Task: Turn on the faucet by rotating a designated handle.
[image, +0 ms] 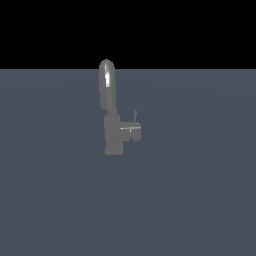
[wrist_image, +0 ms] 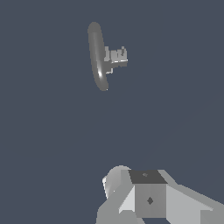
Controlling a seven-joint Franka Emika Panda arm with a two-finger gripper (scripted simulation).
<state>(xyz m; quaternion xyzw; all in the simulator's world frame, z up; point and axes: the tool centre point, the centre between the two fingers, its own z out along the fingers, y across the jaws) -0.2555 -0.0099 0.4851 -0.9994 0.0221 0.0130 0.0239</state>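
The faucet (image: pixel 114 136) stands on the flat grey floor in the middle of the exterior view, a blocky grey body under a tall arched glossy spout (image: pixel 107 85). Its handle (image: pixel 133 132) is a short dark stub sticking out toward the exterior view's right, with a thin pin (image: pixel 135 116) pointing up. The arm does not show in the exterior view. In the wrist view I look down on the faucet (wrist_image: pixel 97 57) and handle (wrist_image: pixel 118 57) from well above and apart. Grey blocky parts of my gripper (wrist_image: pixel 148 197) fill the picture's edge; no separate fingers can be made out.
A plain grey-blue floor (image: pixel 200 200) surrounds the faucet, with black background beyond its far edge. No other objects show.
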